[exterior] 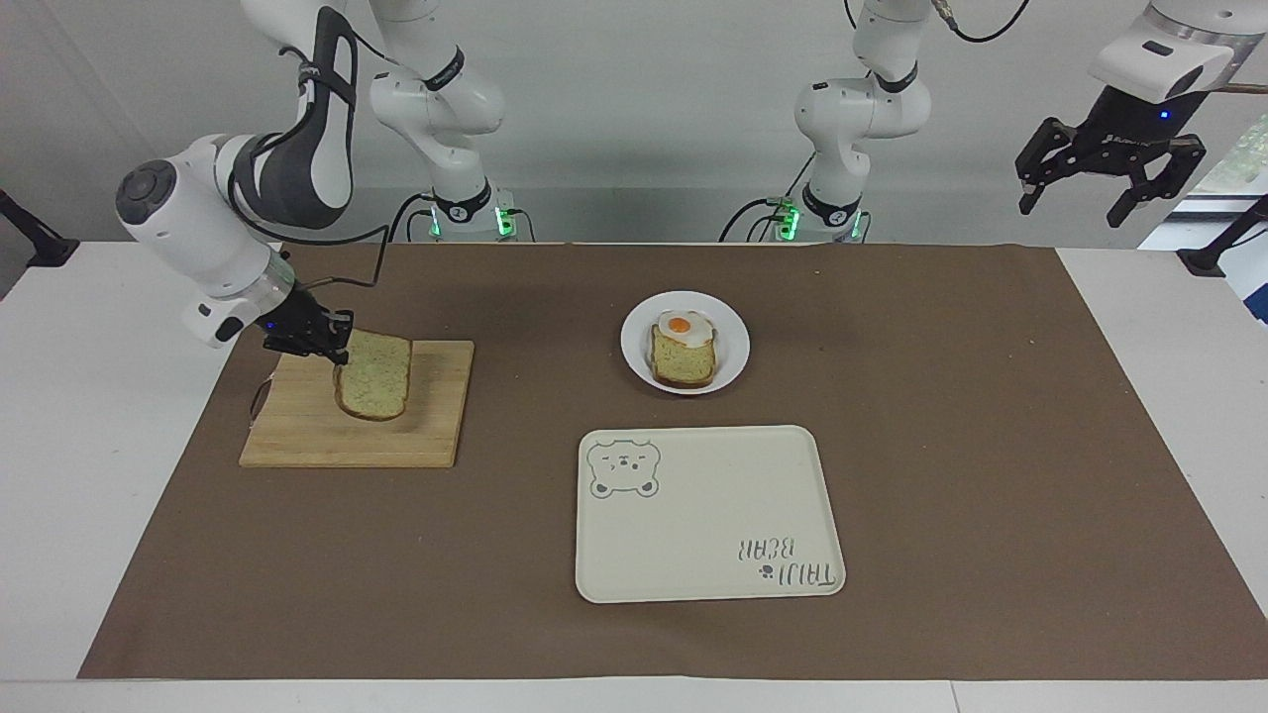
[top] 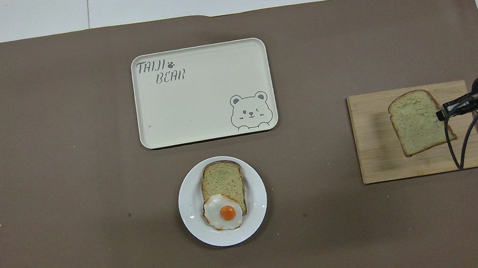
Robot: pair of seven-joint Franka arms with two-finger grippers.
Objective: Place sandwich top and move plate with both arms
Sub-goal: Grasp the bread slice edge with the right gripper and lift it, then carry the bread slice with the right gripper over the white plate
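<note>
The right tool [exterior: 334, 349] is clamped on one edge of the sandwich top [exterior: 373, 374], holding it tilted in the air over the board [exterior: 436, 416], clear of the wood. The board lies on the desk's brown mat [exterior: 991, 446], toward the right arm's end from the plate [exterior: 731, 327]. The plate carries a bread slice [exterior: 684, 364] with a fried egg [exterior: 684, 327] on the part nearest the robots. The tray [exterior: 708, 515], with its bear drawing, lies just farther from the robots than the plate, apart from it. The left tool [exterior: 1109, 173] waits raised above the left arm's end of the desk, well apart from the plate, fingers spread wide and holding nothing.
</note>
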